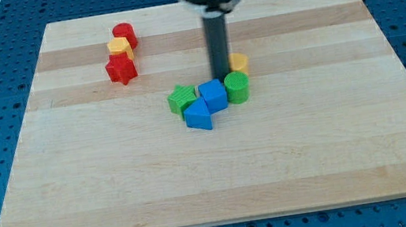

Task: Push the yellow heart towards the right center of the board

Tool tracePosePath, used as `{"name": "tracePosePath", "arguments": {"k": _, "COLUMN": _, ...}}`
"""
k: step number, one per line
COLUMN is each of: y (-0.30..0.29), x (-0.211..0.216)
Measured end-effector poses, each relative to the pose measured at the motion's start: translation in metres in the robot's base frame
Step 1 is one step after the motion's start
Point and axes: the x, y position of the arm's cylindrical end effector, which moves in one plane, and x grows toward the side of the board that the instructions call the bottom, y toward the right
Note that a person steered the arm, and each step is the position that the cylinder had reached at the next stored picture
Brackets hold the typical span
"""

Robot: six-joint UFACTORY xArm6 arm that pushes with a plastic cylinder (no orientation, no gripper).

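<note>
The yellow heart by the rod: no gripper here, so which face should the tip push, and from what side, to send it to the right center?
Push the yellow heart's left face, coming from the view's left. My tip already sits at that side, seemingly touching. The green cylinder lies just below the heart, so a push aimed straight right should probably slide past it; the board beyond holds no blocks.

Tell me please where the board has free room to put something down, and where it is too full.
Free: the whole strip along the view's bottom, below the blue blocks, and the right side past the yellow heart. Also free is the left edge below the red star. Crowded: the centre, where my tip stands among the green, blue and yellow blocks, and the top-left trio.
</note>
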Motion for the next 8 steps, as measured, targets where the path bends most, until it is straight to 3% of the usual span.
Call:
{"name": "tracePosePath", "arguments": {"k": 1, "y": 0.049, "x": -0.022}}
{"name": "tracePosePath", "arguments": {"k": 3, "y": 0.068, "x": -0.074}}
{"name": "tracePosePath", "arguments": {"k": 5, "y": 0.097, "x": -0.045}}
{"name": "tracePosePath", "arguments": {"k": 7, "y": 0.028, "x": -0.049}}
{"name": "tracePosePath", "arguments": {"k": 8, "y": 0.041, "x": -0.033}}
